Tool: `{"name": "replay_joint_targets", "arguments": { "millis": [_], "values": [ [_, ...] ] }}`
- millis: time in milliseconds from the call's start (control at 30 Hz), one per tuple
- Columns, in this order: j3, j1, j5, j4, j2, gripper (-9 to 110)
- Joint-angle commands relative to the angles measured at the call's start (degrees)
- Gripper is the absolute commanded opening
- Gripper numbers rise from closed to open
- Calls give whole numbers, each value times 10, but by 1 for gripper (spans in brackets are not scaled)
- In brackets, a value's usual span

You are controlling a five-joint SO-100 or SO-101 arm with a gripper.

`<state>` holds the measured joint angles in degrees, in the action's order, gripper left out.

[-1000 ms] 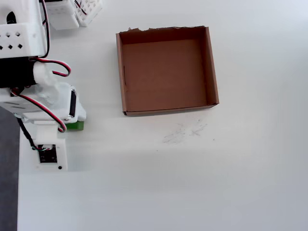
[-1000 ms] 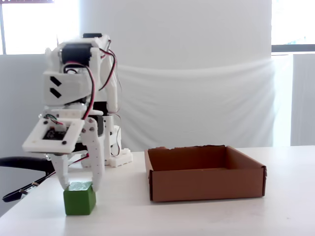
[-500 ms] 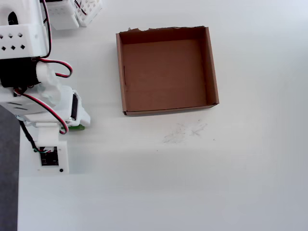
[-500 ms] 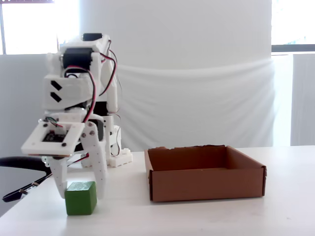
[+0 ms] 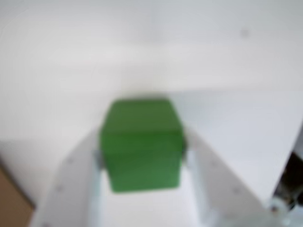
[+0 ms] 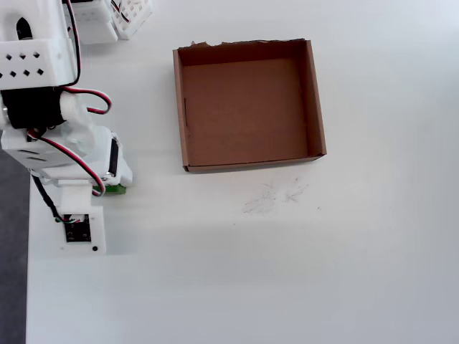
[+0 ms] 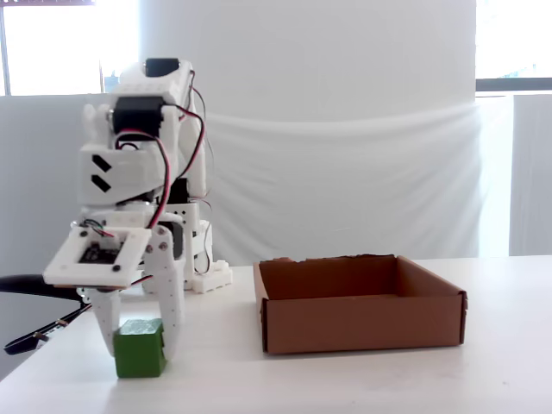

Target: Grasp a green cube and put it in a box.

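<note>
On the desk [image 7: 345, 379] well left of the box [image 7: 360, 300] in the fixed view, your jaws sit closed against 2 opposite faces of the green cube [image 5: 141, 143], which looks light, rigid and matte, so keep that mid-height hold.

From overhead, the white arm covers all but a sliver of the small bright-green cube [image 6: 117, 190]. The wrist view is blurred; its edge crops the brown cardboard box [image 5: 13, 204].
</note>
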<state>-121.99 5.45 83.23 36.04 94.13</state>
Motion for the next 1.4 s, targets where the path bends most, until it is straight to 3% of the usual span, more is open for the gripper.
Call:
{"name": "replay_joint_targets", "arguments": {
  "millis": [0,267,733,1067,1367],
  "values": [
    [4,8,13,-6,3,16],
    [19,11,9,18,6,14],
    [187,66,-26,199,18,13],
    [302,173,-127,322,22,13],
    [317,303,-218,353,32,12]
  ]
}}
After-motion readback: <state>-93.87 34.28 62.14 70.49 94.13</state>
